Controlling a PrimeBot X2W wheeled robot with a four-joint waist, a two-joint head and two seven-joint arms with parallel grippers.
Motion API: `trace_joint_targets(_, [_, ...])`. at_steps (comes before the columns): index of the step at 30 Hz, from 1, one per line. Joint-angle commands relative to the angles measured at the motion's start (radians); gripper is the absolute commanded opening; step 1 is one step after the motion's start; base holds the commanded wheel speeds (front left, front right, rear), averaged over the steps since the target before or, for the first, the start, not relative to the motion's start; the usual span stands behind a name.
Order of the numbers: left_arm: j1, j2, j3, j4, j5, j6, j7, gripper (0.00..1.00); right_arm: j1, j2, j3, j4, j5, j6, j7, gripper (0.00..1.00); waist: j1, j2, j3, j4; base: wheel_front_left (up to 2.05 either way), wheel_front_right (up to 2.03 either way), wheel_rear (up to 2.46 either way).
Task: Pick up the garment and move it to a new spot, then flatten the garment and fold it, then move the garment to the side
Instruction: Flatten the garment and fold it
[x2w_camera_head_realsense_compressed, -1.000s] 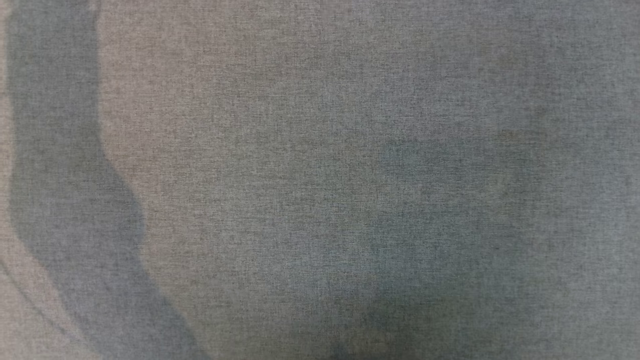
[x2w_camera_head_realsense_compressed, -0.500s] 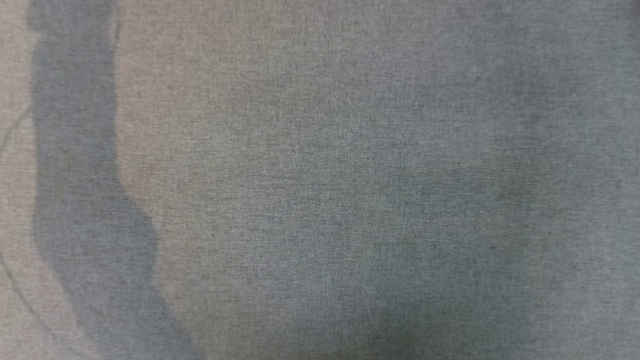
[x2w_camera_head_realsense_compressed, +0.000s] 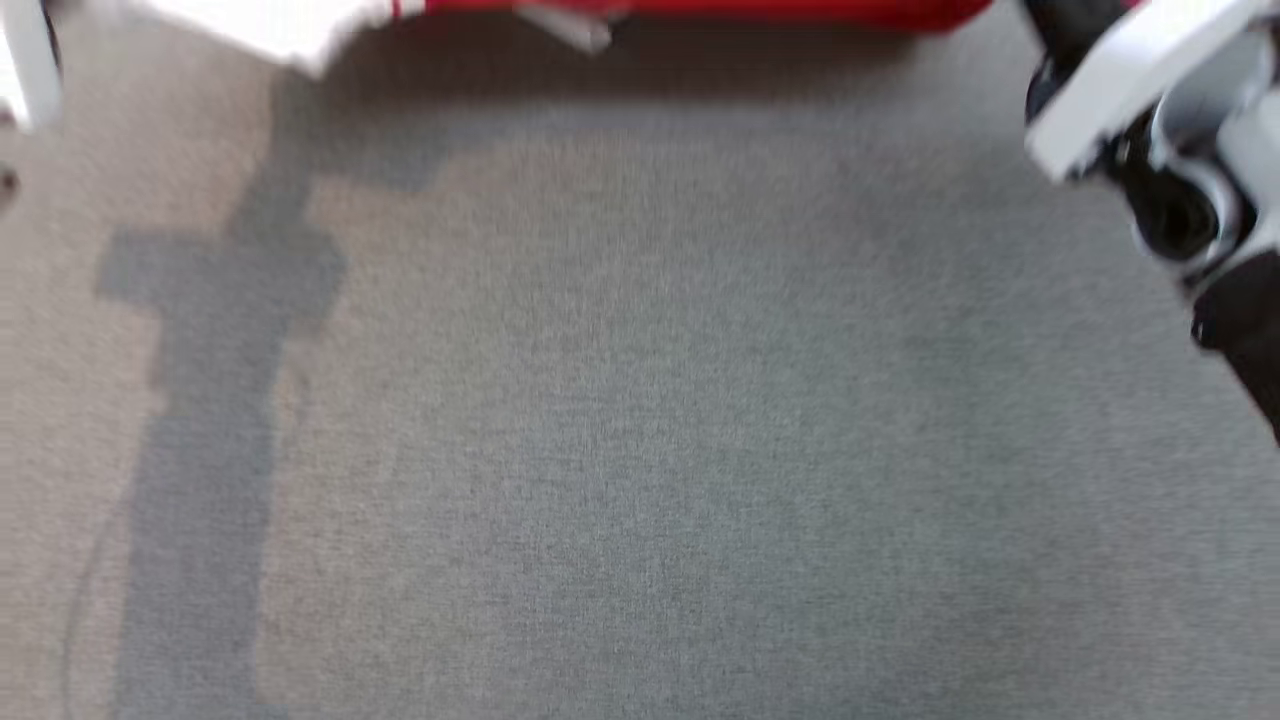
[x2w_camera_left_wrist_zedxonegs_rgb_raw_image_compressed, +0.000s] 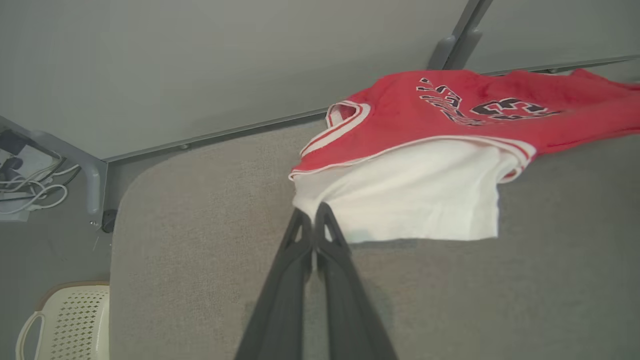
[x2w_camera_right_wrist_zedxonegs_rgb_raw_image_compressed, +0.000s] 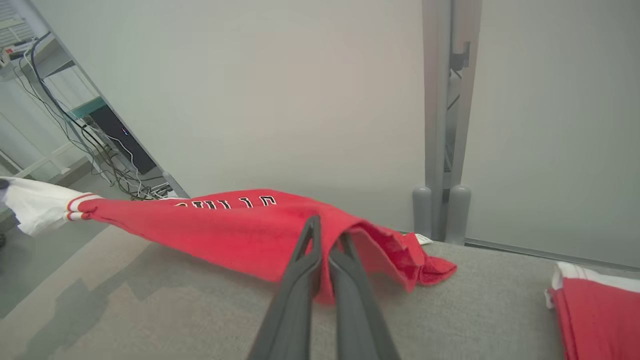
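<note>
1. The garment (x2w_camera_left_wrist_zedxonegs_rgb_raw_image_compressed: 450, 115), a red jersey with a white part, is held up off the grey table (x2w_camera_left_wrist_zedxonegs_rgb_raw_image_compressed: 200, 240). It is strung between both grippers over the table's far side, and a shadow is cast under it.
2. The left gripper (x2w_camera_left_wrist_zedxonegs_rgb_raw_image_compressed: 314, 220) has its jaws pressed together at the near corner of the white part. A pinch is judged likely, but the cloth between the tips cannot be made out.
3. The right gripper (x2w_camera_right_wrist_zedxonegs_rgb_raw_image_compressed: 327, 237) has its jaws pressed together on a fold of red cloth, which passes between the fingers.
4. Handling is judged light, soft and limp, with no stiffness and nothing fragile. Sag between the two holds is to be expected. Stretch or slip from a thin pinch is possible if it is tugged.
5. Corners, hem or shoulder seams are judged the best places to hold. The right pinch is taken mid-fold, so bunching is likely on lay-down and a regrip at an edge is probably needed for flattening.
6. The head view is motion-blurred. There the garment is cut to a red strip at the top edge, and a pale forearm (x2w_camera_head_realsense_compressed: 1150, 90) is smeared at the upper right.
7. The chest lettering cannot be read. Whether the white part is a sleeve or an inner layer cannot be told. The garment's far end is cut off at the left wrist view's right edge.
8. A second red cloth (x2w_camera_right_wrist_zedxonegs_rgb_raw_image_compressed: 595, 310) lies on the table well apart from the garment and is cut off by the frame.
</note>
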Motion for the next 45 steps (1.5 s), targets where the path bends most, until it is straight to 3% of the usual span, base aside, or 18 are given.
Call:
trace_joint_targets(1, [0.045, 0.021, -0.016, -0.025, -0.029, 0.0, 0.026, 0.0, 0.041, -0.017, 0.02, -0.017, 0.032, 0.002, 0.023, 0.0, 0.0, 0.0, -0.101, -0.009, 0.0, 0.0, 0.0])
trace_joint_targets(17, [0.489, 0.195, -0.118, -0.297, -0.347, 0.008, 0.262, 0.0, 0.338, -0.145, 0.266, -0.185, 0.27, 0.002, 0.284, 0.0, 0.0, 0.0, -0.356, -0.039, 0.0, 0.0, 0.0])
trace_joint_targets(32, [0.774, 0.35, -0.16, -0.645, -0.499, 0.137, 0.283, 0.0, 0.524, -0.318, 0.346, -0.35, 0.408, 0.002, 0.492, 0.0, 0.0, 0.0, -0.434, -0.043, 0.0, 0.0, 0.0])
trace_joint_targets(40, [0.844, 0.403, -0.158, -0.782, -0.562, 0.186, 0.276, 0.0, 0.614, -0.435, 0.358, -0.454, 0.436, 0.002, 0.531, 0.0, 0.0, 0.0, -0.44, -0.031, 0.0, 0.0, 0.0])
trace_joint_targets(45, [0.862, 0.415, -0.158, -0.818, -0.568, 0.21, 0.269, 0.0, 0.64, -0.469, 0.354, -0.494, 0.438, 0.002, 0.523, 0.0, 0.0, 0.0, -0.438, -0.038, 0.0, 0.0, 0.0])
